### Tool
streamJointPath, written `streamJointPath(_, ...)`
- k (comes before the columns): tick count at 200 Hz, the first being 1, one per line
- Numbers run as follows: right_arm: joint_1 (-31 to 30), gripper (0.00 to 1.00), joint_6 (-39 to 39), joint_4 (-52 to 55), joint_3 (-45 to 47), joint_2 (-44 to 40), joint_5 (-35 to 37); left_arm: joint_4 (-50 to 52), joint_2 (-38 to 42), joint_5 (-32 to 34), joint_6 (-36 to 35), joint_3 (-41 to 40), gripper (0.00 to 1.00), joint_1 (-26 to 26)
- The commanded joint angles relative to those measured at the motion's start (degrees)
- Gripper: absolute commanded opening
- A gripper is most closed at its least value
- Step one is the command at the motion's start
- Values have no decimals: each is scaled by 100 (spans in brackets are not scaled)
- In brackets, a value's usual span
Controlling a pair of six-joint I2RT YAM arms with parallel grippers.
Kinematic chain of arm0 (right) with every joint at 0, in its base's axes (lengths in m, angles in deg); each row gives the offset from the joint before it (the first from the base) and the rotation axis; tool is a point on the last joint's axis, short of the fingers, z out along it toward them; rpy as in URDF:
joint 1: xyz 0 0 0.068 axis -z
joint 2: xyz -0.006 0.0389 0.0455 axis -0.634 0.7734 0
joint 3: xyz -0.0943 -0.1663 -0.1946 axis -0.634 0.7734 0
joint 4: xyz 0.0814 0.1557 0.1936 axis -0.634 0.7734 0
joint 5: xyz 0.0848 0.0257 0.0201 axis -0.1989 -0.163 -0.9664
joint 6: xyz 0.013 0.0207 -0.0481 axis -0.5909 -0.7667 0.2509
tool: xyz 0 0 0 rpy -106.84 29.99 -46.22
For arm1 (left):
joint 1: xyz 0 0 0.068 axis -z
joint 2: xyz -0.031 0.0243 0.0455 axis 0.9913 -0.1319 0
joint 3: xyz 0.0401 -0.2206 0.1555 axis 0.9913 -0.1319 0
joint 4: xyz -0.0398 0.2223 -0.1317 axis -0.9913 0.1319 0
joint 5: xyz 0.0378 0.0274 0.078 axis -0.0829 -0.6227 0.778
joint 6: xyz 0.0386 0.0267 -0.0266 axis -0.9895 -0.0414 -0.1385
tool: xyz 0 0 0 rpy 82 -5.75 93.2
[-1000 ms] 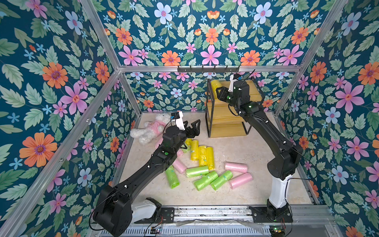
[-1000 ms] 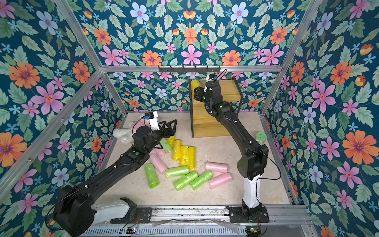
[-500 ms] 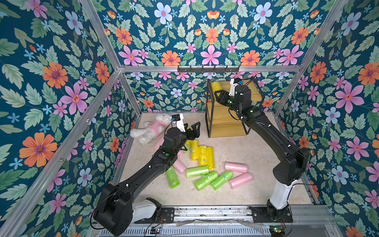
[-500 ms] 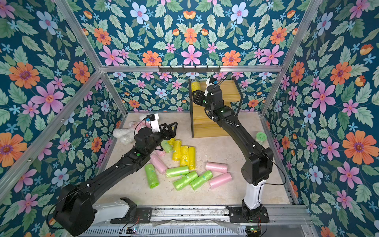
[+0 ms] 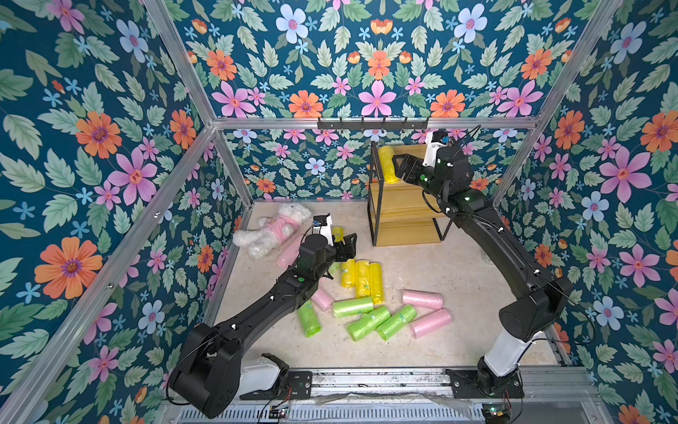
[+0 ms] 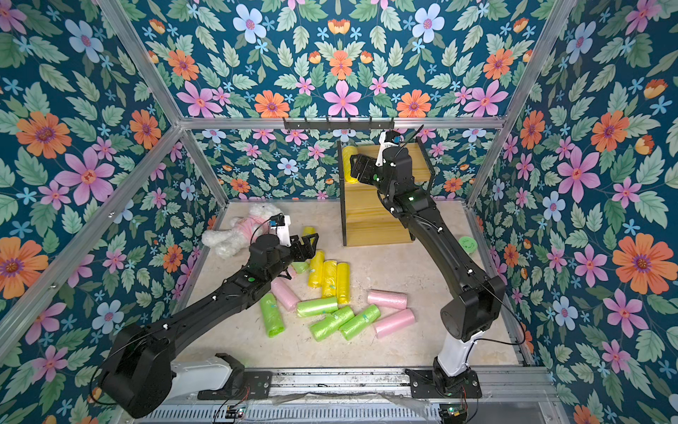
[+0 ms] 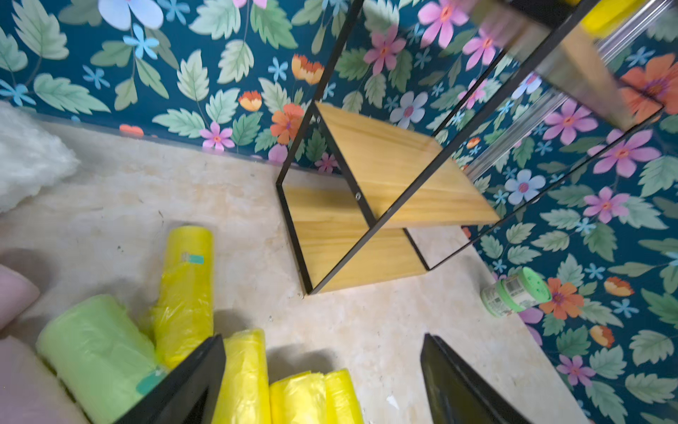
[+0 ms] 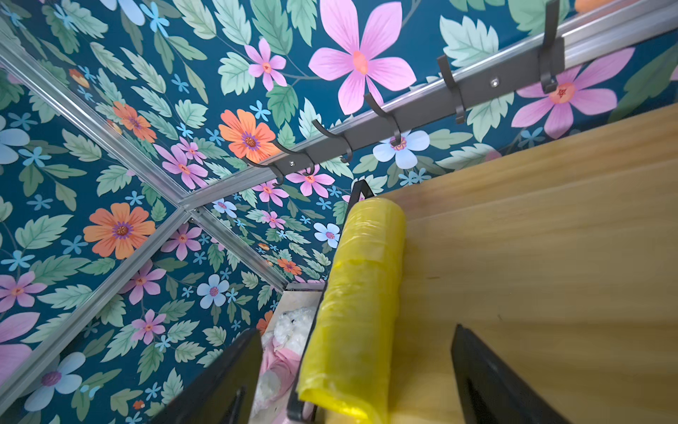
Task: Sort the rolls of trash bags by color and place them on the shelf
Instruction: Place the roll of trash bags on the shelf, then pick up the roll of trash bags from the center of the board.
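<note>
So far, only one roll looks placed. Nearest the robot's base, behind the left gripper (image 5: 350, 244), light green rolls (image 5: 368, 323) and pale pink rolls (image 5: 422, 299) lie mixed on the surface (image 5: 458, 264). Five green and at least four pink show, none of them sorted. That gripper hangs with its jaws spread and empty. Three yellow rolls (image 5: 361, 277) lie side by side just below it, and a fourth yellow roll (image 5: 336, 233) lies just past its fingertips. Farther back, the right gripper (image 5: 398, 169) stands wide apart at the top tier of the shelf (image 5: 400, 216). A single yellow roll (image 8: 361, 293) lies between its jaws along the board's edge, and both jaws are clear of it. The middle and bottom tiers are bare. By this count, four yellow, all the green and all the pink are left to shelve.
</note>
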Motion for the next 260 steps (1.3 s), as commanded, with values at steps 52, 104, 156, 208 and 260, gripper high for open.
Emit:
streamJointPath(52, -1, 87, 902, 204, 2130, -2199, 987, 1423, -1532, -52, -395, 1078, 75, 838)
streamJointPath(104, 22, 88, 483, 37, 4565, -3434, 1166, 1972, -2461, -71, -381, 1778, 71, 1247)
streamJointPath(156, 319, 88, 112, -469, 5796, -3755, 720, 2351, -2888, 69, -365, 2016, 72, 1388)
streamJointPath(208, 381, 88, -20, -756, 6155, -3624, 466, 2484, -3295, 457, -388, 2206, 73, 1634)
streamJointPath(260, 489, 88, -171, -930, 6418, -3634, 162, 2941, -3903, 1052, -752, 2938, 72, 1877)
